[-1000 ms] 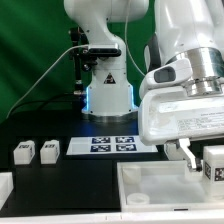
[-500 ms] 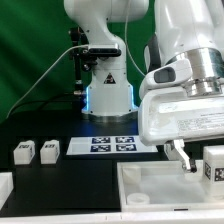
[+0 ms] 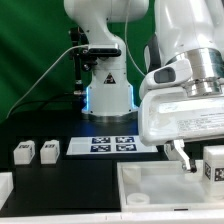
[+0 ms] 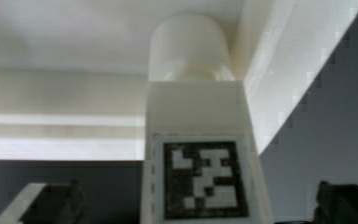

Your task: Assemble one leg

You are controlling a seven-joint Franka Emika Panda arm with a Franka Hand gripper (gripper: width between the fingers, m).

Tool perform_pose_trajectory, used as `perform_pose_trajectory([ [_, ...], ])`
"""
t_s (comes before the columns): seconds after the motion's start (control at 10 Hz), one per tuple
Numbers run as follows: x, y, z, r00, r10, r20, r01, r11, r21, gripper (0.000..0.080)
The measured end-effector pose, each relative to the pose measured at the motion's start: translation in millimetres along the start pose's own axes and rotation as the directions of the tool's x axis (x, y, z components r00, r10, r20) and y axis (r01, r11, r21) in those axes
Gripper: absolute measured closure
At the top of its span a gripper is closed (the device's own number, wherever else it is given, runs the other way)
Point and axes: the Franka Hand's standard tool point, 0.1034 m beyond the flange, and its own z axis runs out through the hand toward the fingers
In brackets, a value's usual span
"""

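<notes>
From my remote seat, the biggest thing I see is the black tabletop (image 3: 60,175), matte and dark, with the large white tray-like part (image 3: 150,185) on it, a smooth moulded square with a raised rim that I use as my landmark. Just beyond the tray lies the marker board (image 3: 112,146), thin and flat with printed tags. Off to the exterior view's left of the tray sit two spare legs (image 3: 36,152), small white blocks. The leg (image 4: 201,150) I am working with stands at the tray's corner on the exterior view's right, a squared white post with a rounded tip and a black-and-white tag on its face. The gripper (image 3: 198,160) sits around it with its fingers spread wide, apparently clear of its sides. I judge the leg light, rigid and somewhat slick; I would pinch its flat sides mid-body.
</notes>
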Motion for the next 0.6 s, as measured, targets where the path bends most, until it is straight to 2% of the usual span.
perform_pose_trajectory([
  [0.2,0.4,2.1,-3.3,0.999,0.007,0.047,-0.007,1.0,0.003,0.015],
  [0.3,0.3,0.3,-7.1,0.985,0.012,0.174,-0.016,1.0,0.019,0.015],
  [0.4,7.2,-0.7,-11.5,0.959,0.017,0.284,-0.028,0.999,0.034,0.015],
  [0.5,10.8,-2.0,-11.5,0.937,0.018,0.348,-0.035,0.999,0.041,0.015],
  [0.6,6.9,-5.8,-14.1,0.873,0.015,0.488,-0.047,0.998,0.053,0.015],
])
